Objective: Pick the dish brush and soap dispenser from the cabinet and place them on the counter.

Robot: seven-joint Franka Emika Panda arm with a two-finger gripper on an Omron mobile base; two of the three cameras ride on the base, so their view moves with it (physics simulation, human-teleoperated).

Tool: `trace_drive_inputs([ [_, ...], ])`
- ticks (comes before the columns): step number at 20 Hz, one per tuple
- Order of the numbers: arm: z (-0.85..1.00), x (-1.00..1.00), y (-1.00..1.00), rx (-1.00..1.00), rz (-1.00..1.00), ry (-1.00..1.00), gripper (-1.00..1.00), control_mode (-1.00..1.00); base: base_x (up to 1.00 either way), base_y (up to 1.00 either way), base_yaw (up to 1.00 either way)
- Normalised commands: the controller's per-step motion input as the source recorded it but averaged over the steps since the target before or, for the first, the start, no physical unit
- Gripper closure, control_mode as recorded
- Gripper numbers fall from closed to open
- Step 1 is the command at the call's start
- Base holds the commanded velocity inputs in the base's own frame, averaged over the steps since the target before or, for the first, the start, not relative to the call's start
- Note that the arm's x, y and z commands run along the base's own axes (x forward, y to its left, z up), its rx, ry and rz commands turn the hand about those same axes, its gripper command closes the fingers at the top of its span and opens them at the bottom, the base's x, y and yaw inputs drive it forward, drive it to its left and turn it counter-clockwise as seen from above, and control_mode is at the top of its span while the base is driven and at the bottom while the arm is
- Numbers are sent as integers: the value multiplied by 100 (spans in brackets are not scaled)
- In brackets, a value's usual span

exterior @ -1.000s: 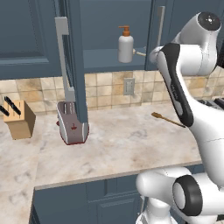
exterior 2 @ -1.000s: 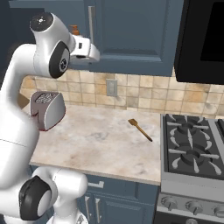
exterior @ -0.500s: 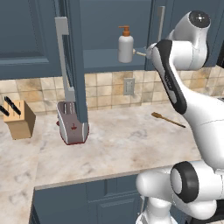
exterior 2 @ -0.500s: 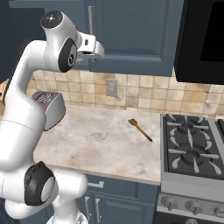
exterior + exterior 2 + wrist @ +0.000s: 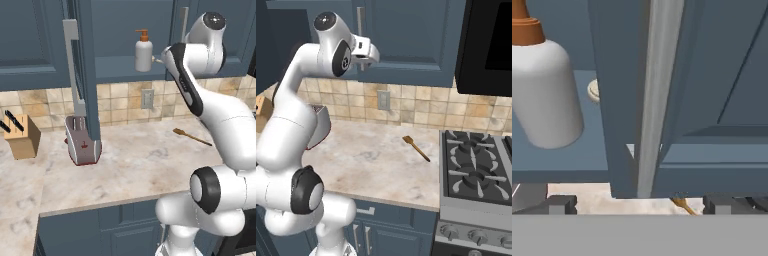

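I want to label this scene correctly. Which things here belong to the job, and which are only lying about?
Job:
soap dispenser
dish brush, little of it showing past the bottle
cabinet
counter
gripper, open

Lying about:
toaster
knife block
orange-brown utensil
stove

A toaster [image 5: 82, 145] stands near the back of the counter. A knife block [image 5: 21, 136] sits by the left edge. An orange-brown stick [image 5: 416, 148] lies near the stove [image 5: 476, 175]. An outlet [image 5: 147, 98] is on the tiles.
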Motion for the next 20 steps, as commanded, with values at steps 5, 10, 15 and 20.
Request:
trace_drive_inputs([
  [5,0,59,-16,0,-3,0,-100,-100,0,0,0],
  [10,0,53,-15,0,-2,2,-100,-100,0,0,0],
  [15,-1,50,11,0,-2,2,-100,-100,0,0,0],
  [20,-1,17,1,0,0,-2,-100,-100,0,0,0],
])
